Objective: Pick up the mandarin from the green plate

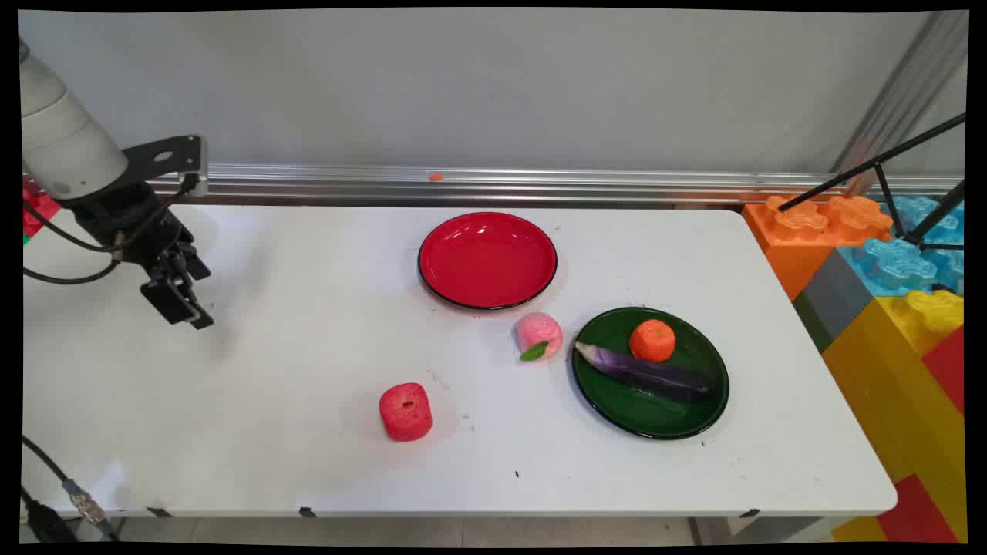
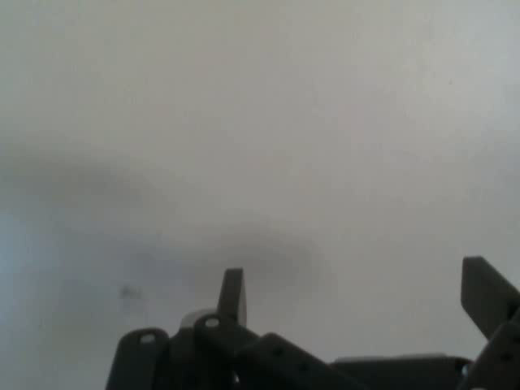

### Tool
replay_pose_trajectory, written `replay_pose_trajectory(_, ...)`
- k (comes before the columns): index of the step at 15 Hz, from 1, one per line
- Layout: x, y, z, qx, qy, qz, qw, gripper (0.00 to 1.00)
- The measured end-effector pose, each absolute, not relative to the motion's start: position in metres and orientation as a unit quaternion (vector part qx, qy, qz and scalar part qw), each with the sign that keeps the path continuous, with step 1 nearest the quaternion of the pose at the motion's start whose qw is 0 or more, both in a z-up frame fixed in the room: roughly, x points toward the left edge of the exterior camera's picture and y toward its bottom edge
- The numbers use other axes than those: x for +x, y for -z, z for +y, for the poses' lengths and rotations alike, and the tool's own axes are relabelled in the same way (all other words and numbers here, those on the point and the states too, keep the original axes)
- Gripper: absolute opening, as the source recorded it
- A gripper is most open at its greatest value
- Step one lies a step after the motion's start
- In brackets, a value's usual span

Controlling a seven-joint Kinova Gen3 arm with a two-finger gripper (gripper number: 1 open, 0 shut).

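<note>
Gripper (image 1: pixel 179 302) hangs over the table's (image 1: pixel 231 401) left edge, fingers apart, holding nothing, well apart from everything. Risk looks low: the apple (image 1: pixel 405 412) or peach (image 1: pixel 539 335) could roll if nudged. Red plate (image 1: pixel 487 260) holds nothing; green plate (image 1: pixel 609 397) holds orange (image 1: pixel 652 340) and eggplant (image 1: pixel 648 373).

The gripper (image 2: pixel 357 296) rises from the bottom edge with its two black fingers (image 2: pixel 232 294) spread wide apart and nothing between them. Beyond the fingers lies only bare white counter (image 2: pixel 325 122). A soft grey shadow sits on the counter just above the left finger, and a faint small mark lies left of that finger.
</note>
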State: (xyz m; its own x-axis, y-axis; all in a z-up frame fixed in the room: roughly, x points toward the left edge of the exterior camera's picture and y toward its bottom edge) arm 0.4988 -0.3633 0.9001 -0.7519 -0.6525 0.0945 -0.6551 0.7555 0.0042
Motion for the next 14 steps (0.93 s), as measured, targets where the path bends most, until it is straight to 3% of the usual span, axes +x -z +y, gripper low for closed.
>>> replay_pose_trajectory(7,0.457,-0.898,-0.393,0.328,-0.05,-0.927,0.173,1.0)
replay_pose_trajectory(14,0.341,-0.898,-0.453,0.282,-0.072,-0.918,0.271,1.0)
